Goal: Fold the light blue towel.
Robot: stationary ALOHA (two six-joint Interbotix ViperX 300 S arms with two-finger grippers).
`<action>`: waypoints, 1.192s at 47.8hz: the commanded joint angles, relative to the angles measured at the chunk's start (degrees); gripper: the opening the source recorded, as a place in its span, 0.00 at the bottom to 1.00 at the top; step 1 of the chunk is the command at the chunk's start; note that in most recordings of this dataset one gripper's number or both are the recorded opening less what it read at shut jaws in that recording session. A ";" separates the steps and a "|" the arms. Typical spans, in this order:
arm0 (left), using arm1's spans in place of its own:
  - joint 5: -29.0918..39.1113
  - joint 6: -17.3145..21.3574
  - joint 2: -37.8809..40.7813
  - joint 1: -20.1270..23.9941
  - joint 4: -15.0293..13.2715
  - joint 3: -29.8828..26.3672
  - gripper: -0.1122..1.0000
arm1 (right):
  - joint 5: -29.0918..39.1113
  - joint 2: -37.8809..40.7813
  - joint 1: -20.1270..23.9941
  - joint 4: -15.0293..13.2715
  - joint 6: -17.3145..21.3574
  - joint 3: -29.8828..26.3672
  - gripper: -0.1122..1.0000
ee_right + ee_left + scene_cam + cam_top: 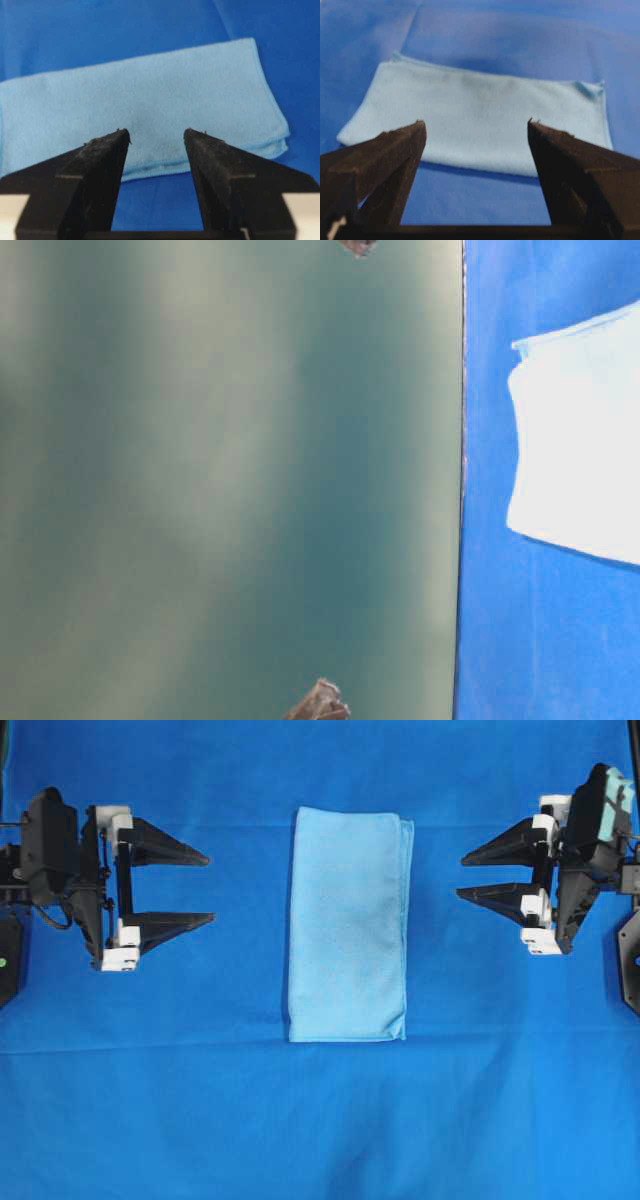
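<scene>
- Overhead view: the pale sky-blue soft cloth towel [348, 924] lies as a narrow doubled rectangle on the deep royal-blue cloth-covered counter [320, 1120], midway between the left gripper [205, 875] and the right gripper [465, 875]. Both sets of jaws stand wide and empty, well apart from the towel. One fold looks done; a further fold may remain.
- Table-level view: only a towel corner shows.
- Left wrist view: the towel lies ahead of the spread jaws.
- Right wrist view: the same, with layered edges visible.
- No containers appear.
</scene>
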 commanded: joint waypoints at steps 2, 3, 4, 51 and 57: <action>-0.26 -0.18 0.88 0.18 0.00 -2.11 0.80 | -0.44 0.35 -0.88 0.70 0.09 -1.67 0.59; -0.26 -0.09 1.14 0.18 0.00 -2.37 0.80 | -0.44 0.53 -1.05 0.88 0.09 -1.76 0.59; -0.26 -0.09 1.49 0.18 0.00 -2.64 0.80 | -0.44 0.62 -1.41 1.05 0.09 -2.02 0.59; 2.81 1.14 40.17 15.21 0.00 -25.75 0.80 | 7.21 38.14 -12.57 -2.20 -0.88 -22.41 0.59; 2.81 1.14 42.63 16.26 0.00 -26.37 0.80 | 7.03 40.34 -13.54 -2.20 -0.79 -22.94 0.59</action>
